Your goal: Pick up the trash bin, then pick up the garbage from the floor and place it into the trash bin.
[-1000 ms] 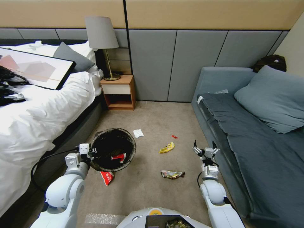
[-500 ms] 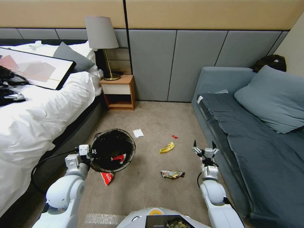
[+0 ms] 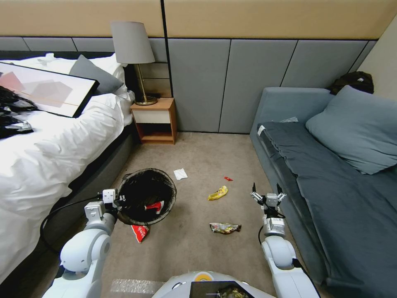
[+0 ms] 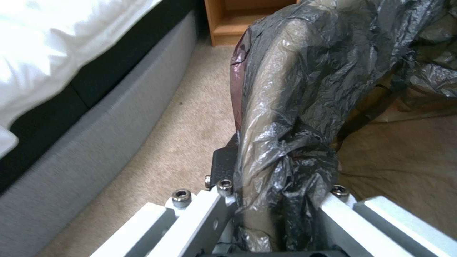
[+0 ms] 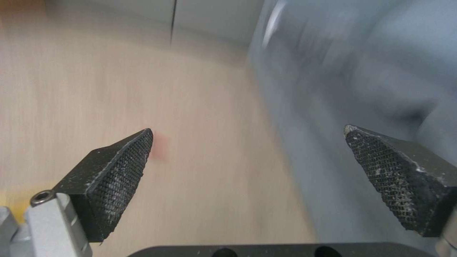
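In the head view the trash bin [image 3: 136, 184], round with a black bag liner, hangs just above the carpet at the left. My left gripper [image 3: 119, 198] is shut on its left rim. The left wrist view shows the crumpled liner [image 4: 285, 107] pinched in the left gripper [image 4: 281, 200]. A red-and-white wrapper [image 3: 155, 205] lies inside the bin. Garbage on the floor: a red-and-white wrapper [image 3: 139, 232] under the bin, a yellow packet [image 3: 218, 193], a dark packet [image 3: 225, 227], a white scrap [image 3: 180, 174] and a tiny red piece [image 3: 228, 179]. My right gripper [image 3: 266, 191] [image 5: 248, 130] is open and holds nothing, beside the sofa.
A bed [image 3: 49, 157] with white covers runs along the left. A wooden nightstand [image 3: 155, 120] with a lamp [image 3: 133, 54] stands at the back wall. A grey-blue sofa [image 3: 331, 174] lines the right side. Open carpet lies between the bed and the sofa.
The bin in my left gripper has stayed almost in place. The right arm has moved down and turned.
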Controlling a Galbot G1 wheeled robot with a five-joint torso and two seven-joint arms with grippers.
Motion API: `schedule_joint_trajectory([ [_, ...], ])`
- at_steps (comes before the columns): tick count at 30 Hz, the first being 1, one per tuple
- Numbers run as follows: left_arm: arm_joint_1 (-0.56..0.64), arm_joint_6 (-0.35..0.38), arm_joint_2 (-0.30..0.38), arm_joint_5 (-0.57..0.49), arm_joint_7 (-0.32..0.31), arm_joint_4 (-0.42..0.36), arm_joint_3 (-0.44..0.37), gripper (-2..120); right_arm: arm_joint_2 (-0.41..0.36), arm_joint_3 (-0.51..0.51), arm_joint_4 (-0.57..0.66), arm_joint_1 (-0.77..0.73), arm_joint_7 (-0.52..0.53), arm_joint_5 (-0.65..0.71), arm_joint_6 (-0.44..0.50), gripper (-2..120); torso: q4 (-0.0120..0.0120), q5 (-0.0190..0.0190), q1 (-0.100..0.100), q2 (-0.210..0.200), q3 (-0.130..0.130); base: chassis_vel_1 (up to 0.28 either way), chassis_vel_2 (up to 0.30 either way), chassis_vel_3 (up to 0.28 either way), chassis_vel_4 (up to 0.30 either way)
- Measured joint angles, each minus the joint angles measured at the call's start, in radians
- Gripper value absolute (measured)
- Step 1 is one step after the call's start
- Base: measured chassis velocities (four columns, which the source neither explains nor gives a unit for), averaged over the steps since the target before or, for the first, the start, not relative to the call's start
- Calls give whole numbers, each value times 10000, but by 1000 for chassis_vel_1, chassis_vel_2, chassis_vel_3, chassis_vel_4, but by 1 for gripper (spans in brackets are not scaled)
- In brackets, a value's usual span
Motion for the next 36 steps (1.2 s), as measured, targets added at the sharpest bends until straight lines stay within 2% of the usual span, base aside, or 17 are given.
schedule_joint_trajectory([
  [2, -8, 171, 48, -2, 0, -40, -30, 0, -1434, -808, -418, 1118, -290, 1489, -2041, 100, 3, -3, 0, 0, 1, 0, 0, 0, 0],
  [3, -8, 171, 48, -2, 0, -40, -30, 0, -1434, -808, -418, 1118, -290, 1489, -2041, 100, 3, -3, 0, 0, 1, 0, 0, 0, 0],
  [5, 4, 281, 12, 14, 18, -148, -32, 0, -2375, -1510, -1032, 2345, -1735, 2898, -3319, 100, 0, 0, 0, 0, 1, 0, 0, 0, 0],
  [7, 10, 289, -1, 16, 33, -194, -32, 0, -2551, -1740, -1183, 2697, -2138, 3187, -3529, 100, 1, 0, 0, 0, 1, 0, 0, 0, 0],
  [9, 38, 292, -19, 11, 92, -326, -33, 0, -2925, -2517, -1722, 3522, -2874, 3795, -3692, 100, 4, -5, 1, 0, 2, 0, 0, 0, 0],
  [11, 41, 294, -22, -3, 104, -379, -28, 0, -3004, -2819, -1943, 3770, -3043, 3924, -3709, 100, 2, -2, 0, 0, 1, 0, 0, 0, 0],
  [12, 57, 296, -28, -37, 145, -478, -19, 0, -3134, -3329, -2382, 4224, -3416, 4056, -3712, 100, 2, 2, 1, 0, 1, 0, 0, 0, 0],
  [14, 70, 295, -29, -79, 173, -538, -12, 0, -3171, -3588, -2603, 4439, -3553, 4116, -3708, 100, 1, -6, 0, 0, 1, 0, 0, 0, 0],
  [17, 125, 298, -26, -123, 263, -660, 28, 0, -3146, -4510, -3387, 5045, -3971, 4176, -3683, 100, -2, 1, 1, 0, 1, 0, 0, 0, 0],
  [24, 171, 304, -62, -21, 282, -608, 34, 0, -2754, -5444, -4372, 5513, -4042, 3949, -3614, 100, 1, -3, 1, 0, 1, 0, 0, 0, 0],
  [36, 134, 319, -168, 45, 282, -521, 83, 0, -2591, -6703, -5086, 6170, -4059, 3592, -3577, 100, 0, -4, 0, 0, 0, 0, 0, 0, 0],
])
